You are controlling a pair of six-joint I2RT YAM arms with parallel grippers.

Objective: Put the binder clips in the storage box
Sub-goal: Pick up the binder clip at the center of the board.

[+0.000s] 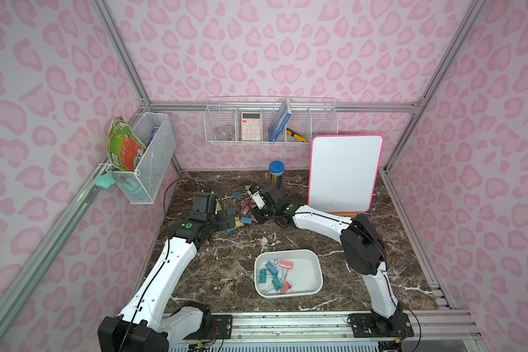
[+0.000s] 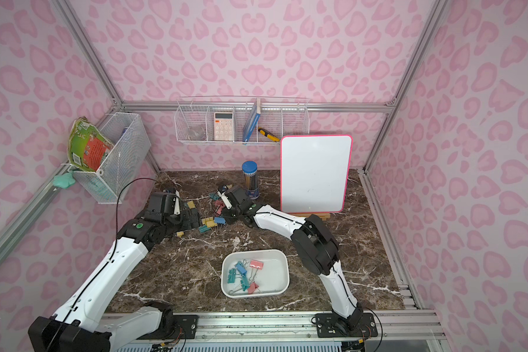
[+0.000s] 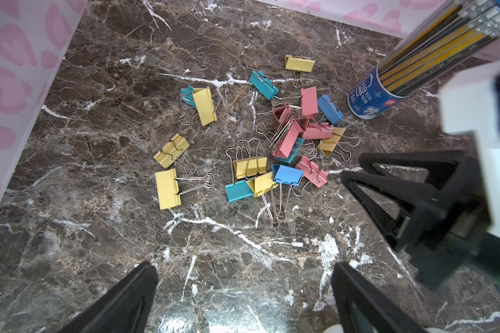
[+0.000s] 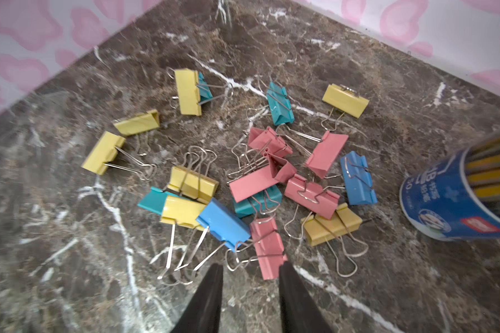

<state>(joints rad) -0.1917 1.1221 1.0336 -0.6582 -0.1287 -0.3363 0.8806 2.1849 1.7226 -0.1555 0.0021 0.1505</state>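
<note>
Several binder clips [image 1: 241, 210] [image 2: 214, 213] in pink, teal, blue and yellow lie in a loose heap [image 3: 272, 150] [image 4: 257, 178] on the dark marble table near the back. The white storage box [image 1: 307, 269] [image 2: 275, 269] sits at the front centre and holds several more clips [image 1: 275, 274]. My left gripper [image 3: 243, 266] [image 1: 226, 218] hovers open wide at the heap's left side, nothing between its fingers. My right gripper [image 4: 251, 266] [image 3: 352, 168] is part open at the heap's right side. A pink clip [image 4: 267, 248] lies below and ahead of its fingertips, ungripped.
A clear pencil tube with a blue lid [image 1: 276, 176] [image 4: 451, 207] stands just behind the heap. A pink-rimmed whiteboard [image 1: 345, 173] leans on a stand at the back right. Wire baskets [image 1: 272, 125] [image 1: 147, 158] hang on the back and left walls.
</note>
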